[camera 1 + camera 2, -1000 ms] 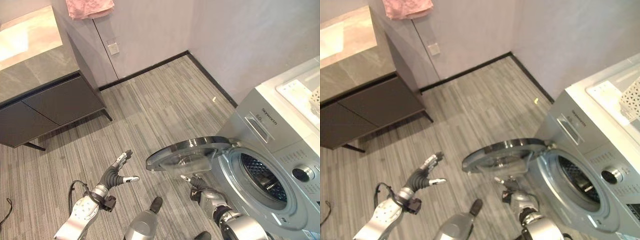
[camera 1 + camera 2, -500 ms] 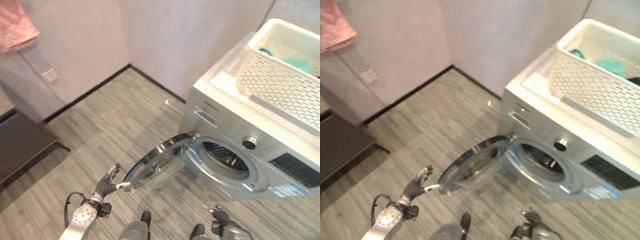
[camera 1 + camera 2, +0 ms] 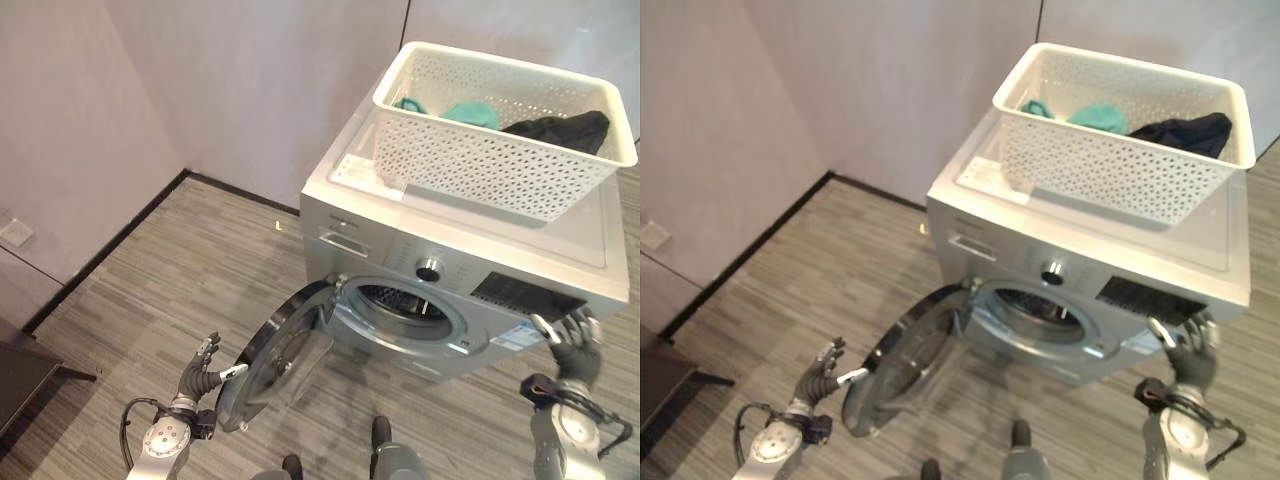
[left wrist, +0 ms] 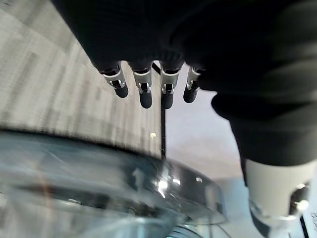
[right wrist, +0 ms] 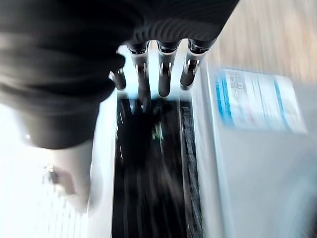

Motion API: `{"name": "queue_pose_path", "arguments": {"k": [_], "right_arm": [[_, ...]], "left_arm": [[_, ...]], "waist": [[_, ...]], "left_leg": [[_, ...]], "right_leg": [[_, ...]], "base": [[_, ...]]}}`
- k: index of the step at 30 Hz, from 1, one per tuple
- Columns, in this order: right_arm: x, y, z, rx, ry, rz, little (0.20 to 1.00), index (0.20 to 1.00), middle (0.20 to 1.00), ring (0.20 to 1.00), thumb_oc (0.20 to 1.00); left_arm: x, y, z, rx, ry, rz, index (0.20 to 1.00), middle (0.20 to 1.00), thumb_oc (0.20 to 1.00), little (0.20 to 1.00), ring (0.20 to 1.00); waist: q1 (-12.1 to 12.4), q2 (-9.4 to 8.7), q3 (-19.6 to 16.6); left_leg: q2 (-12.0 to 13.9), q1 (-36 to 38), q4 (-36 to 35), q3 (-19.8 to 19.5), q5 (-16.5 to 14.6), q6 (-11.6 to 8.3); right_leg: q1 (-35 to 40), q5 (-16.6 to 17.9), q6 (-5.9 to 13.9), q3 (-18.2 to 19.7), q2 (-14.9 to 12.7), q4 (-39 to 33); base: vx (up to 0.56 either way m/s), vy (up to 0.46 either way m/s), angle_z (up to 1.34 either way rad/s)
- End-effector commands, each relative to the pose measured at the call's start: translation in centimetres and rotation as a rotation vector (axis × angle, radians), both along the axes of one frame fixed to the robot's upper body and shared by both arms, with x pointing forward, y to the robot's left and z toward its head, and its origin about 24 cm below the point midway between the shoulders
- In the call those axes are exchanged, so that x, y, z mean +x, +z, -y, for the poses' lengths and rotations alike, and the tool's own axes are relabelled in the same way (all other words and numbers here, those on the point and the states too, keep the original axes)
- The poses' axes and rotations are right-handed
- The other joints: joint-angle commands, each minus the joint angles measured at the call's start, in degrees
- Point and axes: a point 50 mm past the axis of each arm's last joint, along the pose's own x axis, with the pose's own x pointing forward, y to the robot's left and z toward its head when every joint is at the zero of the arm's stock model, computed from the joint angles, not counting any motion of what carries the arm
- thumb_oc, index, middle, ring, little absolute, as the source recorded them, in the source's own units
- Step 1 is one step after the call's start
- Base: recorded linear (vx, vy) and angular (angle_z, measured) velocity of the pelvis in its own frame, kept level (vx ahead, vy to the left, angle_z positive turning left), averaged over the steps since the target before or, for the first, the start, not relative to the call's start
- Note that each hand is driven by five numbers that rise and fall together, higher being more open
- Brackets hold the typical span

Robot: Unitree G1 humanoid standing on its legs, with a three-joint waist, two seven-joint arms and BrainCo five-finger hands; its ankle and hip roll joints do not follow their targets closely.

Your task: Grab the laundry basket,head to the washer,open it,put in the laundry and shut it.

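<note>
You have the washer (image 3: pixel 470 270) in front of you with its round door (image 3: pixel 275 355) swung wide open toward your left. The white laundry basket (image 3: pixel 500 130) sits on top of the washer, not in either hand. From the head views you can see the laundry inside it: teal pieces (image 3: pixel 470 113) near the back wall and a black garment (image 3: pixel 560 128) at the right end.

Your left hand (image 3: pixel 203 370) is at door height, just beside the outer edge of the door, fingers spread and relaxed, holding nothing. Its wrist view gives you what the head views cannot: the fingers (image 4: pixel 143 89) hang straight above the glass rim of the door (image 4: pixel 99 183), apart from it, with the grey plank floor (image 4: pixel 59 99) and the dark skirting line behind.

Your right hand (image 3: pixel 572 345) is raised at the washer's upper right front corner, fingers loosely open and empty. Its wrist view looks along the straight fingers (image 5: pixel 166 74) at the dark panel (image 5: pixel 148 163) on the washer's front and a blue and white label (image 5: pixel 257 101) next to it.
</note>
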Motion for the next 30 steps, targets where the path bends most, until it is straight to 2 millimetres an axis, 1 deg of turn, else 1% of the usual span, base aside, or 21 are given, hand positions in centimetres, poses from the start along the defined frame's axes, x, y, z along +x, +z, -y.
{"name": "queue_pose_path", "arguments": {"k": [1,2,4,7,8,10,11,12,13,14,15,16,17,19,20,21,22,24,26,28,30], "right_arm": [[2.6,11.4,-0.4,-0.405,-0.016,0.394,1.000,1.000,1.000,1.000,1.000],[2.6,14.5,-1.1,-0.500,-0.030,0.507,1.000,1.000,1.000,1.000,1.000],[2.2,17.9,-1.8,-0.590,-0.030,0.640,1.000,1.000,1.000,1.000,1.000],[2.0,19.8,-2.3,-0.647,-0.030,0.713,1.000,1.000,1.000,1.000,1.000],[1.5,22.0,-3.2,-0.712,-0.016,0.806,1.000,1.000,1.000,1.000,1.000],[1.5,22.8,-3.7,-0.733,-0.006,0.841,1.000,1.000,1.000,1.000,1.000],[1.8,23.6,-4.8,-0.743,0.053,0.883,1.000,1.000,1.000,1.000,1.000],[2.2,23.7,-5.1,-0.746,0.073,0.875,1.000,1.000,1.000,1.000,1.000],[2.6,23.8,-5.4,-0.755,0.092,0.865,1.000,1.000,1.000,1.000,1.000],[2.6,23.8,-5.4,-0.755,0.092,0.866,1.000,1.000,1.000,1.000,1.000],[2.7,24.1,-5.7,-0.766,0.113,0.871,1.000,1.000,1.000,1.000,1.000],[2.6,24.3,-6.0,-0.771,0.128,0.887,1.000,1.000,1.000,1.000,1.000],[2.7,24.8,-6.4,-0.763,0.156,0.928,1.000,1.000,1.000,1.000,1.000],[3.1,25.2,-6.4,-0.777,0.154,0.917,1.000,1.000,1.000,1.000,1.000],[3.0,25.2,-5.8,-0.787,0.142,0.881,1.000,1.000,1.000,1.000,1.000],[2.7,25.2,-4.7,-0.785,0.112,0.854,1.000,1.000,1.000,1.000,1.000],[2.6,25.5,-4.2,-0.791,0.094,0.847,1.000,1.000,1.000,1.000,1.000],[2.8,26.1,-2.7,-0.817,0.071,0.774,1.000,1.000,1.000,1.000,1.000],[2.9,27.3,-1.6,-0.907,0.041,0.689,1.000,1.000,1.000,1.000,1.000],[3.0,27.5,-1.2,-0.930,0.026,0.651,1.000,1.000,1.000,1.000,1.000],[3.3,27.7,0.0,-0.952,0.009,0.561,1.000,1.000,1.000,1.000,1.000]], "left_arm": [[2.5,3.0,-0.7,0.071,-0.031,0.164,1.000,1.000,1.000,1.000,1.000],[2.8,3.0,-0.3,0.077,-0.046,0.167,1.000,1.000,1.000,1.000,1.000],[2.9,2.9,0.0,0.087,-0.068,0.158,1.000,1.000,1.000,1.000,1.000],[3.1,2.8,0.3,0.082,-0.077,0.157,1.000,1.000,1.000,1.000,1.000],[2.9,2.1,0.5,0.098,-0.098,0.122,1.000,1.000,1.000,1.000,1.000],[2.9,2.0,0.5,0.093,-0.092,0.119,1.000,1.000,1.000,1.000,1.000],[2.6,1.6,0.3,0.088,-0.062,0.099,1.000,1.000,1.000,1.000,1.000],[2.6,1.5,0.4,0.077,-0.057,0.099,1.000,1.000,1.000,1.000,1.000],[2.8,1.5,0.5,0.069,-0.049,0.101,1.000,1.000,1.000,1.000,1.000],[2.8,1.5,0.5,0.069,-0.048,0.102,1.000,1.000,1.000,1.000,1.000],[3.1,1.7,0.4,0.070,-0.044,0.109,1.000,1.000,1.000,1.000,1.000],[3.2,1.9,0.4,0.063,-0.037,0.115,1.000,1.000,1.000,1.000,1.000],[2.9,2.1,-0.1,0.054,-0.015,0.121,1.000,1.000,1.000,1.000,1.000],[2.8,2.1,-0.5,0.059,0.003,0.121,1.000,1.000,1.000,1.000,1.000],[2.9,2.2,-0.7,0.071,-0.001,0.121,1.000,1.000,1.000,1.000,1.000],[3.1,2.2,-0.4,0.064,-0.017,0.119,1.000,1.000,1.000,1.000,1.000],[3.2,2.3,-0.4,0.068,-0.027,0.121,1.000,1.000,1.000,1.000,1.000],[3.4,2.4,-0.1,0.088,-0.075,0.119,1.000,1.000,1.000,1.000,1.000],[3.5,2.3,0.2,0.091,-0.104,0.114,1.000,1.000,1.000,1.000,1.000],[3.6,2.1,0.5,0.086,-0.113,0.107,1.000,1.000,1.000,1.000,1.000],[3.5,1.9,0.5,0.095,-0.134,0.090,1.000,1.000,1.000,1.000,1.000]], "waist": [[0.98,-1.77,-0.27],[1.19,-2.00,-0.61],[1.28,-2.57,-0.98],[1.38,-2.68,-0.93],[2.15,-3.92,-1.97],[2.20,-3.98,-2.44],[2.81,-4.30,-3.66],[2.66,-4.16,-3.85],[2.64,-3.86,-3.83],[2.50,-3.73,-3.92],[2.78,-4.43,-3.43],[3.00,-5.16,-3.03],[4.69,-7.22,-1.75],[5.85,-7.87,-0.62],[5.24,-8.07,-0.59],[5.13,-8.85,-0.79],[5.14,-9.10,-0.99],[5.90,-9.75,-1.35],[6.18,-9.24,-2.11],[6.03,-8.64,-2.32],[5.60,-8.03,-3.24]], "left_leg": [[-4.82,3.50,2.61,-2.17,-6.49,4.80],[-4.78,4.73,2.88,-3.08,-7.33,4.41],[-4.57,6.10,3.14,-4.23,-8.22,3.66],[-4.31,7.02,3.21,-5.11,-8.63,3.13],[-4.09,8.65,3.12,-5.39,-9.43,2.05],[-3.39,9.92,2.55,-5.52,-9.52,1.50],[-1.63,10.98,3.11,-5.14,-8.18,0.07],[-0.25,10.67,4.25,-5.30,-6.75,-0.96],[1.85,9.11,8.52,-5.00,-2.53,-3.19],[2.04,9.00,8.65,-5.15,-2.72,-3.28],[4.16,3.89,18.53,-4.37,3.00,-6.00],[5.11,0.27,25.69,-3.84,5.84,-6.36],[4.43,-5.60,38.44,-5.39,10.02,-4.85],[4.51,-12.84,45.25,-5.05,7.17,-2.90],[7.86,-14.23,40.14,-3.27,5.37,-2.92],[9.50,-14.34,32.65,0.40,3.85,-2.44],[10.01,-14.89,28.94,1.80,3.13,-2.60],[7.52,-15.88,19.15,4.86,2.90,-2.45],[6.85,-14.23,14.04,5.16,2.63,-2.93],[6.00,-12.16,11.12,5.07,2.38,-2.57],[2.41,-7.85,6.49,4.30,1.96,-0.55]], "right_leg": [[-6.70,0.38,4.78,2.54,-4.73,2.16],[-6.98,1.39,5.13,2.87,-5.70,0.93],[-7.01,2.83,5.76,3.11,-6.54,0.50],[-6.69,3.34,6.04,2.00,-7.06,0.51],[-5.97,4.60,6.62,-1.32,-8.02,1.31],[-4.82,4.53,6.78,-3.26,-8.05,1.47],[-3.50,3.76,6.81,-6.08,-7.22,1.91],[-2.81,2.40,5.96,-6.41,-5.98,2.24],[-1.56,0.37,4.10,-7.04,-4.12,2.52],[-1.49,0.14,4.13,-7.13,-3.97,2.45],[0.42,-0.94,2.30,-7.88,-2.86,1.82],[1.68,-1.48,1.10,-8.11,-2.39,0.98],[4.47,-2.73,-1.91,-6.60,-0.52,-0.81],[6.51,-3.92,-2.87,-5.68,0.60,-2.10],[7.33,-4.77,-2.60,-6.28,0.72,-2.23],[8.18,-5.20,-2.20,-6.92,0.05,-2.55],[8.64,-5.29,-1.98,-7.29,-0.22,-2.68],[9.93,-5.51,-1.20,-7.43,-1.52,-3.63],[11.06,-6.23,-0.09,-7.49,-2.08,-3.34],[10.75,-6.59,0.71,-7.57,-2.52,-2.40],[9.26,-6.43,1.65,-6.06,-4.13,4.73]], "base": [[0.28,-0.125,-0.18],[0.30,-0.140,0.00],[0.26,-0.133,0.29],[0.23,-0.158,0.35],[0.24,-0.175,0.29],[0.31,-0.246,0.25],[0.39,-0.340,0.38],[0.37,-0.406,0.34],[0.17,-0.210,0.32],[0.13,-0.282,0.35],[0.09,-0.246,0.35],[0.18,-0.478,0.38],[0.17,-0.410,0.16],[0.15,-0.244,-0.20],[0.18,-0.056,-0.45],[0.21,0.011,-0.15],[0.19,0.085,0.18],[0.18,0.172,0.40],[0.15,0.195,0.07],[0.13,0.182,-0.30],[0.24,0.366,-0.51]]}}
